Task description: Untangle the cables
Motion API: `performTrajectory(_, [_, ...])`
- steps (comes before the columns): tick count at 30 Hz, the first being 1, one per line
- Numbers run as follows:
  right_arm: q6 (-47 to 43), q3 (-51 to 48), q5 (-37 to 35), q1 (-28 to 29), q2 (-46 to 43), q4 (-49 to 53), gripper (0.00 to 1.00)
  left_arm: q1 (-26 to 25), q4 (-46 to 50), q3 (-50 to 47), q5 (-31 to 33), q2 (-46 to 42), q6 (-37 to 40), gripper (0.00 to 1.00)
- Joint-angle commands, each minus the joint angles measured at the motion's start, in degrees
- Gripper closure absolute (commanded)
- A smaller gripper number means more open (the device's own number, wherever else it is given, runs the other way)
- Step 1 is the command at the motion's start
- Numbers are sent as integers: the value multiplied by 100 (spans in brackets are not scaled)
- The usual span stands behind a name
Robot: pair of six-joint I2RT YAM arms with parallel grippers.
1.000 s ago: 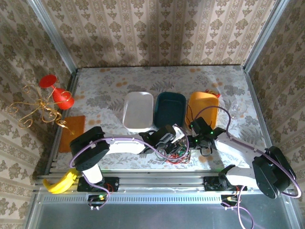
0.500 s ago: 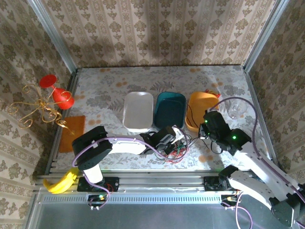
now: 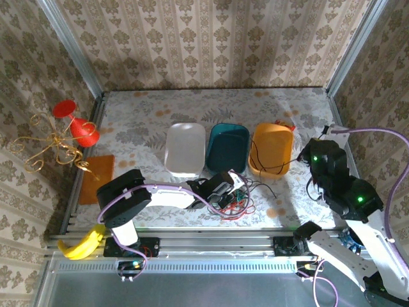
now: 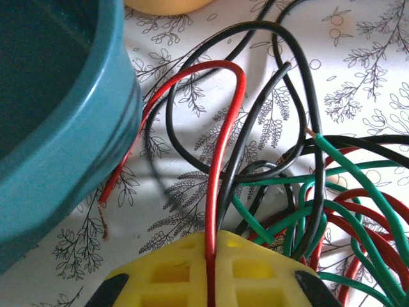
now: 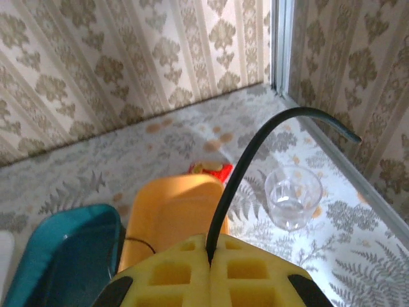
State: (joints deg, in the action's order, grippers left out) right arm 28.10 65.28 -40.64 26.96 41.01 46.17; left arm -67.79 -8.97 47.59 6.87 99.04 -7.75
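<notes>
Several cables (image 4: 211,211), ends off-frame

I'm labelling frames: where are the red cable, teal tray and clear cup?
red cable (image 4: 211,64), left wrist view, arch top.
teal tray (image 4: 70,153), left wrist view, outer wall.
clear cup (image 5: 293,204), right wrist view, side wall.

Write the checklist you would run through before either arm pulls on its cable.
1. Grip of left claw on red cable: ok, shut on it.
2. Grip of right claw on black cable: ok, shut on it.
3. Held black cable free of the tangle: cannot tell.
4. Strands separated: not ok, red, green and black cross beside the teal tray.
5. Glass cup upright, apart from right claw: ok.
</notes>
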Motion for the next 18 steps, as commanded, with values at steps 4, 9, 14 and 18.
performTrajectory(4, [-955, 802, 91, -230, 354, -805, 100, 3, 207, -197, 263, -14, -99, 100])
performTrajectory(9, [-1302, 1649, 1052, -731, 988, -926, 100, -32, 124, -285, 362, -117, -96, 100])
performTrajectory(14, [-1588, 2415, 1707, -1058, 1519, -1124, 100, -50, 89, -338, 424, -179, -104, 100])
performTrajectory(18, [-1763, 2980, 1991, -1224, 1872, -1248, 100, -52, 62, -393, 506, -219, -122, 100])
